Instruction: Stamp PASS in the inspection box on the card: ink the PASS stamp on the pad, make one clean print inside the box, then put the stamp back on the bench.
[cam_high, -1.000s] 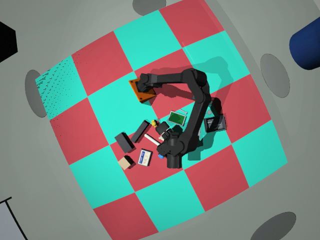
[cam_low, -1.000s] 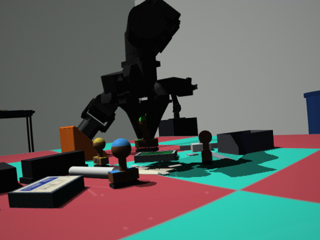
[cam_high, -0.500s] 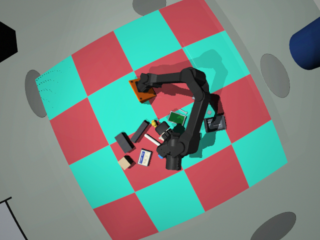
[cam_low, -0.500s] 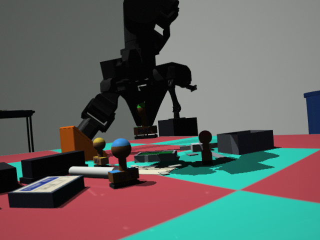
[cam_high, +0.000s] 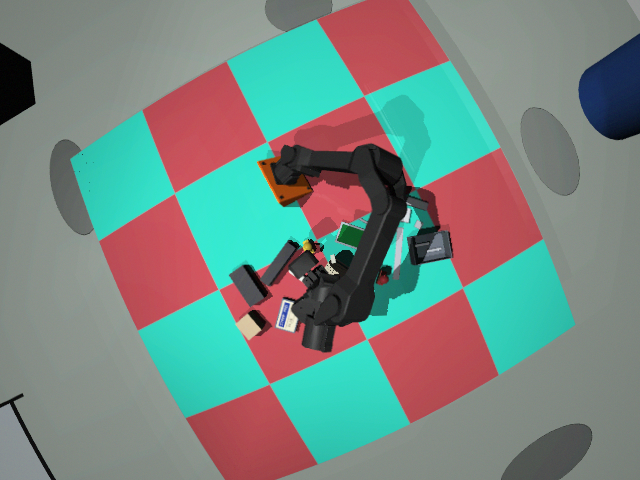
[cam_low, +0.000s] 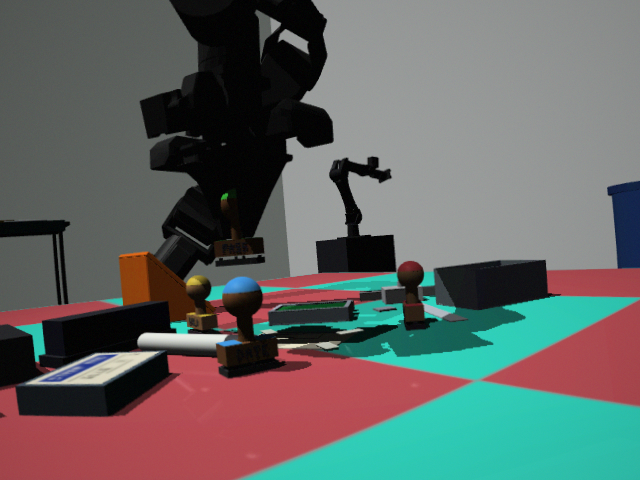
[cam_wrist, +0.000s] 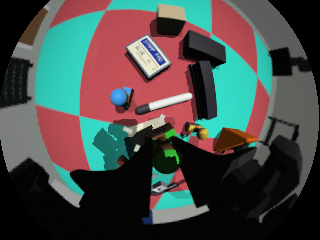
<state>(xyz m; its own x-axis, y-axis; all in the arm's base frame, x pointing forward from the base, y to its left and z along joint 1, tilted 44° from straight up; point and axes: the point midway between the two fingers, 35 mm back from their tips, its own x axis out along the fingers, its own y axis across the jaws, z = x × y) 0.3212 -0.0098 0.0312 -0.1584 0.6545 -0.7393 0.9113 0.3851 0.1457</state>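
Observation:
My gripper (cam_low: 235, 219) (cam_wrist: 162, 140) is shut on the PASS stamp (cam_low: 239, 249) (cam_wrist: 166, 159), which has a green-topped knob and wooden block. It holds the stamp in the air, roughly upright, above the card area. The cream card (cam_high: 331, 267) (cam_wrist: 152, 124) lies under it with taped corners, partly hidden by the stamp and fingers; the inspection box and any print cannot be made out. The green ink pad (cam_high: 349, 235) (cam_low: 312, 305) lies open in its grey tray, beyond the card in the exterior view.
Blue DATE stamp (cam_low: 242, 297) (cam_wrist: 119, 97), yellow stamp (cam_low: 199, 286) and red stamp (cam_low: 410, 273) stand around the card. A white marker (cam_low: 178, 342), a stamp-pad box (cam_high: 283, 314), dark blocks (cam_high: 249, 284), a beige block (cam_high: 250, 325), an orange wedge (cam_high: 284, 195) and a grey bin (cam_low: 496, 284) are nearby.

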